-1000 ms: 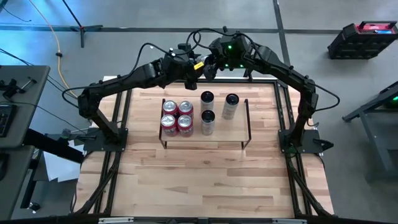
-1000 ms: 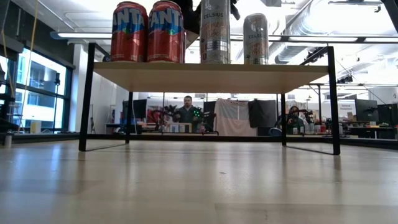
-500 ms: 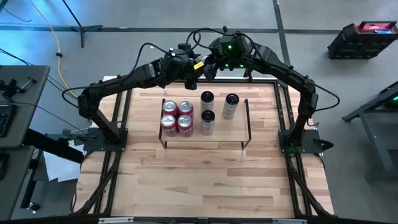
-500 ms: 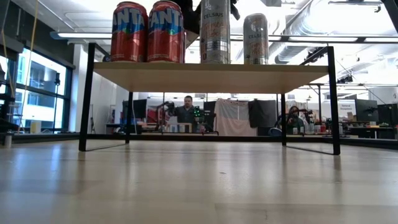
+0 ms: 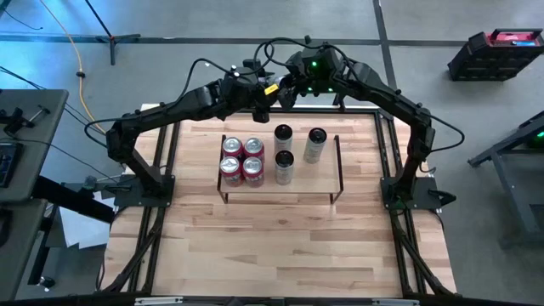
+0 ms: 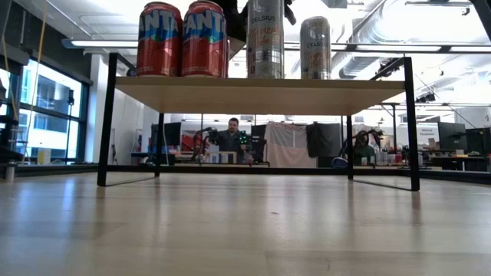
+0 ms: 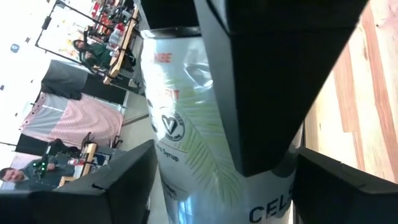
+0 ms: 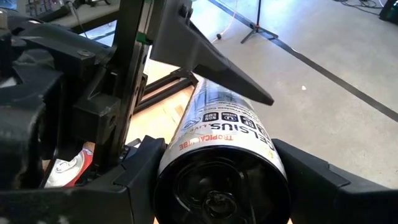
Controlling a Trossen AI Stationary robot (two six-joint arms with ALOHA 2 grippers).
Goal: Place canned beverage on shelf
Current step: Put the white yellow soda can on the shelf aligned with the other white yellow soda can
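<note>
A white Celsius can (image 8: 224, 124) is held in the air over the table's far edge, between my two grippers, which meet there. My left gripper (image 5: 260, 100) and my right gripper (image 5: 286, 92) are both shut on it. In front of them stands the shelf (image 5: 310, 183), a light-wood board on a black wire frame. Several red cans (image 5: 241, 160) stand upright on its left part and three Celsius cans (image 5: 284, 167) on its middle; they also show in the low view (image 6: 265, 38). My left gripper has the can's side wall (image 7: 186, 155) between its two fingers (image 7: 124, 180), one on either side. The can is clear of the table. My right gripper's finger (image 7: 267, 81) lies over the can in front of this hold. My right gripper pinches the can near its end (image 8: 217, 180), which faces the wrist camera, one finger (image 8: 134, 174) on either side. The fingers lie along the can. The can is clear of the table; my left gripper's finger (image 8: 211, 56) lies on its farther part.
The shelf's right part (image 5: 323, 174) is bare board between the cans and the raised end rail (image 5: 338, 170). The wooden tabletop (image 5: 280, 246) lies open in front of the shelf. People sit in the room behind, in the low view (image 6: 230, 138).
</note>
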